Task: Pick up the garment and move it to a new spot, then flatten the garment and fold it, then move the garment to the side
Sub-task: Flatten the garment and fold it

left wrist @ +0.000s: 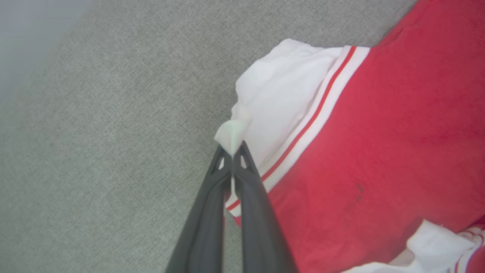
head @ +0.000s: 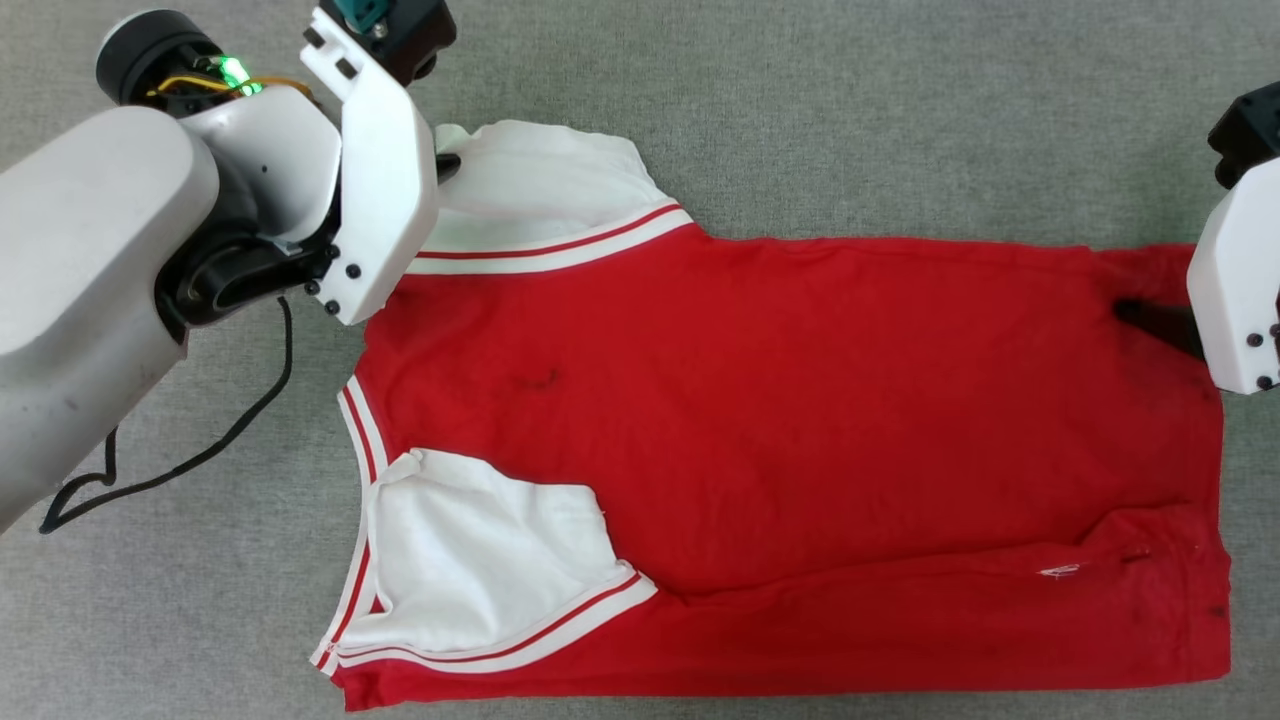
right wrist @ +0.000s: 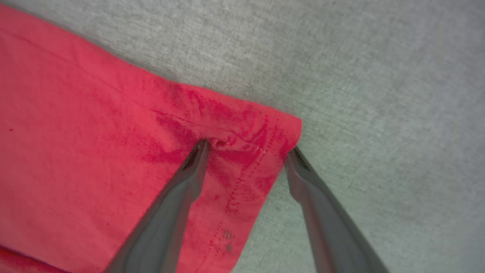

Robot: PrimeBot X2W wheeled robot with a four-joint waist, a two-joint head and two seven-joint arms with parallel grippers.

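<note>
The garment is a red jersey with white sleeves, lying flat on grey cloth with its collar to the left and its hem to the right. The near sleeve is turned in over the red body. My left gripper sits at the far sleeve. In the left wrist view the left gripper is shut on the tip of that white sleeve. My right gripper is at the far hem corner. In the right wrist view it is open, with one finger on the red fabric and the other just off the hem edge.
The grey cloth surface stretches all around the garment. A black cable loops on it at the left, below my pale left forearm. My right arm's white housing overhangs the garment's right edge.
</note>
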